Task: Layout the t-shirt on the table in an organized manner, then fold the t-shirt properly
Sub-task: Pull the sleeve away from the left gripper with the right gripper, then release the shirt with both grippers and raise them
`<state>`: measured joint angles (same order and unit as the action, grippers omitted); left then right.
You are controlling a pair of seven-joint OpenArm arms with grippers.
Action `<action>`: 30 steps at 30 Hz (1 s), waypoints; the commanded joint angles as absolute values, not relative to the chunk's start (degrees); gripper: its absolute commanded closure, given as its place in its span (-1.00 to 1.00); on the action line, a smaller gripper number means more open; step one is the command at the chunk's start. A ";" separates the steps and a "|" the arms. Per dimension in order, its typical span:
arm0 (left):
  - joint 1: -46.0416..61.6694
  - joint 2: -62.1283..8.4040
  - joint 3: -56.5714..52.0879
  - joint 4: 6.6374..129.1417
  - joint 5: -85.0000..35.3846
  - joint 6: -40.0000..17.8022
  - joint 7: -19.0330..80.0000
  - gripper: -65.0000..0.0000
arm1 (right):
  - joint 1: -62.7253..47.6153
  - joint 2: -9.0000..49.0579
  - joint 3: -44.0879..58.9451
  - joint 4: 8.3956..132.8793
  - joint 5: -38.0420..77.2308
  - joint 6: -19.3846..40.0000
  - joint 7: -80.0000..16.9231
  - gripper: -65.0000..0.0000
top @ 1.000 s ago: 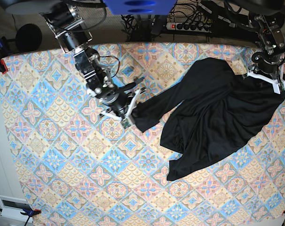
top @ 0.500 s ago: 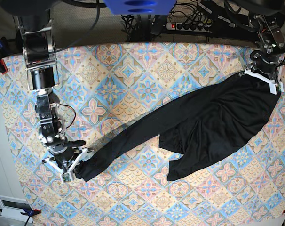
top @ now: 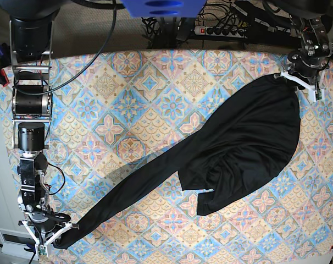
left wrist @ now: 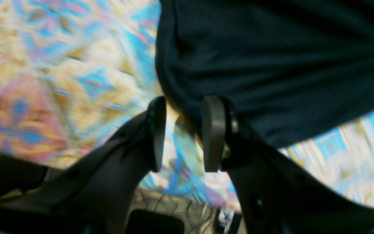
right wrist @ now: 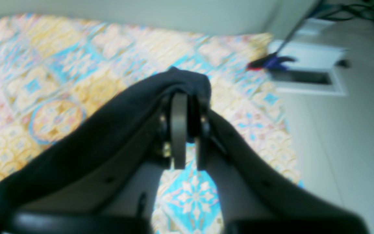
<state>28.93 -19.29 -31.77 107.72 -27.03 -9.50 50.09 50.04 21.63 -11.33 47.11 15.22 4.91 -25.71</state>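
Base view: soft black t-shirt (top: 240, 137), wrinkled from 2 to 5 o'clock, drawn into a narrow band toward 7 o'clock, on a table (top: 122, 99) covered in floral diamond tiles. Right gripper (right wrist: 191, 130): closed on bunched fabric. Left gripper (left wrist: 185, 133): partly open at the cloth's edge, contact impossible to tell; fingertips blurred.

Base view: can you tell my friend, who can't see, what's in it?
A black t-shirt lies crumpled on a patterned table, one long strip stretching toward the bottom left. The right arm is at that strip's end; the left arm reaches its upper right part.
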 commanded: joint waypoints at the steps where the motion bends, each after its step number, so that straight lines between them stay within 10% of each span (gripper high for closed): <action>1: 28.88 -20.97 -30.55 108.70 -26.77 -9.27 48.92 0.41 | 51.38 21.85 -11.12 49.27 15.16 5.05 -25.98 0.75; 7: 28.62 -22.20 -26.95 108.62 -26.68 -9.01 48.84 0.40 | 41.01 21.85 -11.12 65.54 15.16 5.05 -35.56 0.39; 30: 17.01 -21.85 0.04 99.65 -1.19 -8.84 49.01 0.41 | -1.45 21.41 -8.66 104.48 15.43 5.05 -38.46 0.41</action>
<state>16.78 -21.23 -0.05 99.85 -1.06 -8.67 47.88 -2.24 20.53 -9.67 103.48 15.84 5.72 -39.51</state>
